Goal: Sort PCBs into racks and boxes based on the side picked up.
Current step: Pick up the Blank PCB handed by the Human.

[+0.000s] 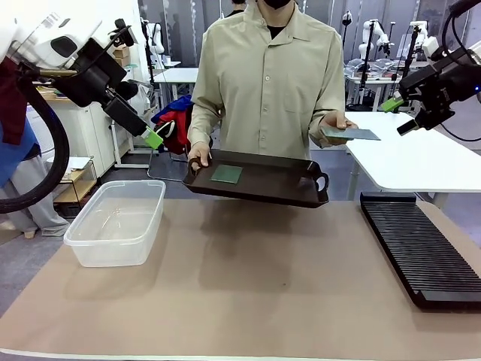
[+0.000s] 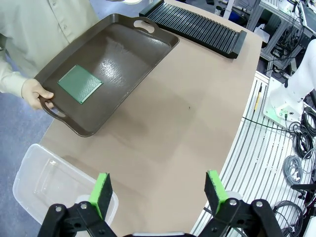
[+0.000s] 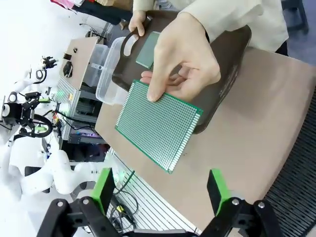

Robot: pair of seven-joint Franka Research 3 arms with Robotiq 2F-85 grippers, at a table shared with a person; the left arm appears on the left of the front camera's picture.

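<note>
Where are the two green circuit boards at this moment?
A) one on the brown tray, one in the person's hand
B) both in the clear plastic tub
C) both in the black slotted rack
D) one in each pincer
A: one thin green circuit board lies on the dark brown tray, and a second green board is in the person's hand.

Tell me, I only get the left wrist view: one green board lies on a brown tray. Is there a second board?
Observer: Yes. The person's hand holds a second green PCB out toward the right gripper.
Operator: Is that gripper gripping it?
Observer: No. Its jaws stand open, apart from the board.
Operator: Is the tray on the table?
Observer: No. The person's other hand holds the tray up above the table.
</note>
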